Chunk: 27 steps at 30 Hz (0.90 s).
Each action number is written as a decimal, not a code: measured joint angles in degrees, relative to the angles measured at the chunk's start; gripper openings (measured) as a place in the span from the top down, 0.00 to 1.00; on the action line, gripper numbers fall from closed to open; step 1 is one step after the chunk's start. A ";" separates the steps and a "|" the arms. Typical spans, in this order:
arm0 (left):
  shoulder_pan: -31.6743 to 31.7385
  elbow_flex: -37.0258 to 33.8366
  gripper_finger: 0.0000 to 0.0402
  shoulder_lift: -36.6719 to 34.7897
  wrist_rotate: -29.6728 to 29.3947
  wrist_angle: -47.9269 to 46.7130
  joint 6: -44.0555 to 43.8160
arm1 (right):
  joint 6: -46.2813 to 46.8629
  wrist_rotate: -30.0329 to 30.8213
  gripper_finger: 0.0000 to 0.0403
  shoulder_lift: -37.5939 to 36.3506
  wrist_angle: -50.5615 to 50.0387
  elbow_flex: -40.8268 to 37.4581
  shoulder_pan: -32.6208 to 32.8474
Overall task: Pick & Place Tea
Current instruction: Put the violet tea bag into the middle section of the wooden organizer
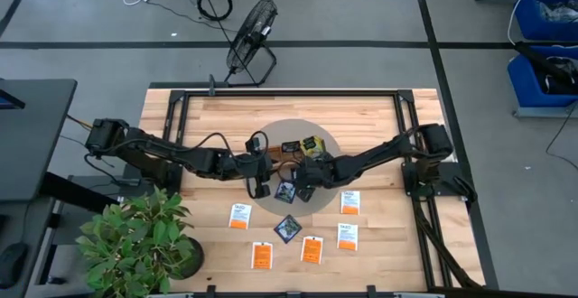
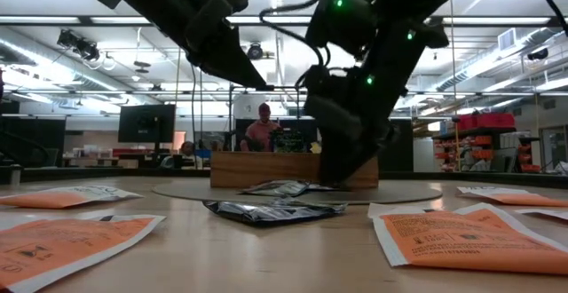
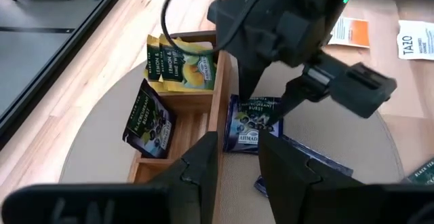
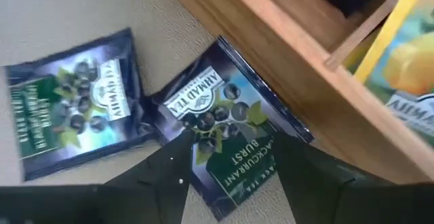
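A wooden bench (image 1: 379, 244) is seen from above, with a round grey mat (image 1: 271, 135) at its middle and a potted plant (image 1: 135, 239) at its near left corner. A black fan (image 1: 250, 36) stands on the floor beyond the bench. On the mat lies a wooden tray (image 3: 203, 125) with compartments. The two dark arms meet over the mat.

The right gripper (image 3: 268, 102) is lowered just beside the tray, over a dark blue packet (image 4: 230, 139) that leans against the tray's outer wall; its fingers (image 3: 298, 91) are spread apart, one on each side of the packet, and whether they touch it cannot be told. The left gripper (image 3: 237, 159) hovers above the tray's near end, its fingers a little apart with nothing seen between them.

The dark blue packet is printed "AHMAD TEA" and "BLACKCURRANT BURST". A second dark blue packet (image 4: 74, 98) of the same kind lies flat on the mat beside it, touching its edge. Inside the tray, yellow-green packets (image 3: 180, 64) marked "LEMON & LIME TWIST" stand in one compartment, and another blackcurrant packet (image 3: 149, 119) is tilted in the next.

Orange packets (image 1: 312, 248) and white packets (image 1: 348, 237) are scattered on the bare wood near the front edge; one white packet reads "TAZO" (image 3: 415, 39). One more dark packet (image 1: 288, 228) lies among them.
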 joint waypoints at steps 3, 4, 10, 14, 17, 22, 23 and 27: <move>-0.01 0.00 0.73 0.00 0.00 -0.26 0.01 | 0.68 0.09 0.50 1.45 0.94 0.06 0.00; 0.00 0.00 0.73 0.00 0.00 -0.29 0.01 | 0.92 0.41 0.50 1.70 0.86 0.11 0.00; -0.07 0.00 0.73 -0.02 0.01 -0.81 -0.01 | 1.41 0.77 0.51 2.27 1.07 0.22 0.34; -0.07 0.00 0.73 -0.02 0.01 -0.85 0.00 | 0.92 -0.21 0.52 2.29 0.75 0.22 0.37; -0.07 0.00 0.73 -0.02 0.01 -0.86 0.01 | 0.51 -0.62 0.58 2.30 0.52 0.22 0.50; -0.07 0.00 0.73 -0.02 0.02 -0.87 0.03 | -0.70 -0.80 0.76 2.31 0.46 0.22 0.75; -0.07 0.00 0.73 -0.02 0.00 -0.86 0.03 | -1.12 -0.88 0.80 2.33 0.47 0.22 0.85; -0.07 0.00 0.73 -0.02 0.02 -0.86 0.03 | -3.15 -0.78 0.96 2.40 0.60 0.16 1.36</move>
